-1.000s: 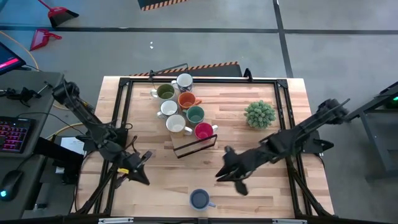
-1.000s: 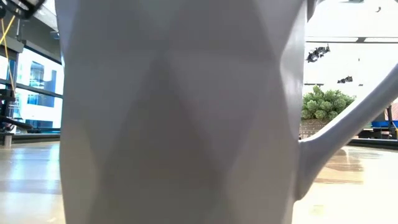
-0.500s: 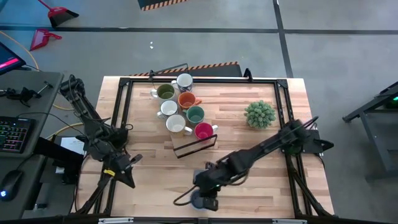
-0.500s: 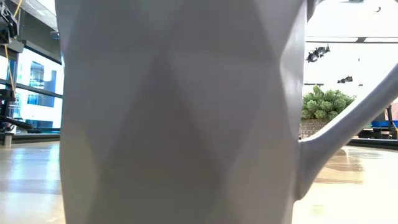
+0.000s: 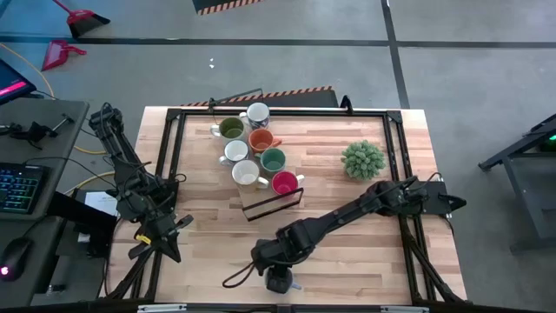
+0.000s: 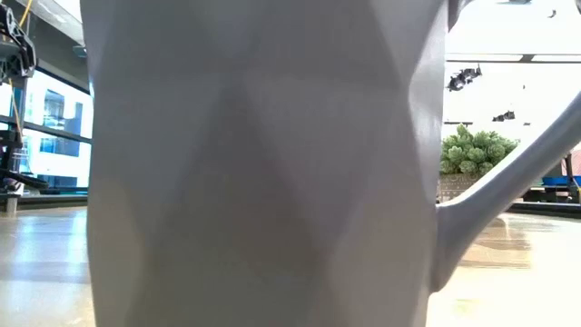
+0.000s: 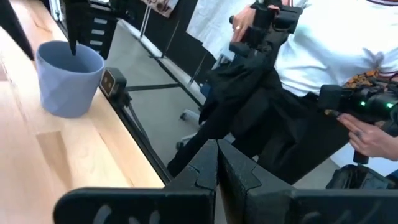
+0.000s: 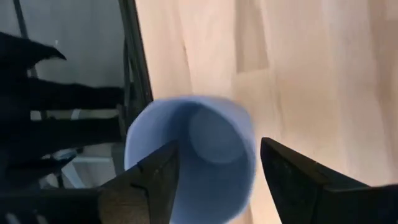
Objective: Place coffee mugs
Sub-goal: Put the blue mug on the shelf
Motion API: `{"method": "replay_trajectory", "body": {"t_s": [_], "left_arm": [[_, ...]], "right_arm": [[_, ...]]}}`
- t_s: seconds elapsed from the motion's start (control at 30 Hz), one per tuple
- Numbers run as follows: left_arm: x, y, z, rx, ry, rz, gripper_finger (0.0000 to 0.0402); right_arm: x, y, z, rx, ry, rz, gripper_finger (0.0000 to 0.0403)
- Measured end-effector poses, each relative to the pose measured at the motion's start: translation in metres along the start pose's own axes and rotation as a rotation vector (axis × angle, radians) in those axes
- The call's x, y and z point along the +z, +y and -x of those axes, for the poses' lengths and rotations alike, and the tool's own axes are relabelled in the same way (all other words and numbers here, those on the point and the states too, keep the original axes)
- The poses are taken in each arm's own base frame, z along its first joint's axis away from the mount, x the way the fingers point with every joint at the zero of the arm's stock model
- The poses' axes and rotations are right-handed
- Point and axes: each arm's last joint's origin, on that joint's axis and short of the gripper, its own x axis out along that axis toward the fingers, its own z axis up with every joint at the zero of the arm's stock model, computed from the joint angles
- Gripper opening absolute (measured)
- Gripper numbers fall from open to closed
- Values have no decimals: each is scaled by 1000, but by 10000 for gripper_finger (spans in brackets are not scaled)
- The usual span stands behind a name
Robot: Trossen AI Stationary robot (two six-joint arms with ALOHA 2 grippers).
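A blue mug (image 5: 280, 281) stands upright near the table's near edge; its mouth shows in the right wrist view (image 8: 193, 155). It fills the low view (image 6: 263, 163), with its handle (image 6: 508, 186) to one side. My right gripper (image 5: 266, 258) is just above it, open. One finger (image 8: 152, 180) is over the rim and the other (image 8: 298, 177) is outside the wall. Several more mugs (image 5: 252, 152) stand grouped at the far middle. My left gripper (image 5: 161, 235) is shut and empty near the table's left edge.
A black wire rack (image 5: 274, 202) lies in front of the mug group. A spiky green potted plant (image 5: 362, 160) stands at the right. A black frame (image 5: 169, 148) runs round the table. A person (image 7: 323, 56) holding controllers stands beyond the near edge.
My right gripper has swung from the table's middle right toward the near edge and the left, coming over the blue mug. The mug has stayed in place. My left gripper has drawn back toward the table's left edge.
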Motion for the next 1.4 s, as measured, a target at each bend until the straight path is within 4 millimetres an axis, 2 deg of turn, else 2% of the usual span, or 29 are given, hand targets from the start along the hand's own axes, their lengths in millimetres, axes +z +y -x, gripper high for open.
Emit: {"method": "replay_trajectory", "body": {"t_s": [0.13, 0.23, 0.37, 0.63, 0.93, 1.23, 1.4], "left_arm": [[-1, -1, 0, -7, 8, 4, 0], [-1, -2, 0, -11, 10, 3, 0], [-2, -2, 0, -10, 10, 3, 0], [-2, -2, 0, -9, 12, 3, 0], [-3, -1, 0, -2, 24, 9, 0], [-3, -1, 0, -2, 24, 11, 0], [-3, -1, 0, -1, 24, 33, 0]], "right_arm": [[-5, -4, -7, -41, 46, 2, 203], [-6, -8, -9, -117, 37, 3, 203], [-5, -10, -12, -133, 29, 6, 203], [-7, -13, -35, -141, 68, 3, 203], [-5, -14, -35, -172, 39, 9, 203], [-5, -14, -35, -187, 20, -64, 203], [-6, -13, -35, -171, 30, -122, 173]]}}
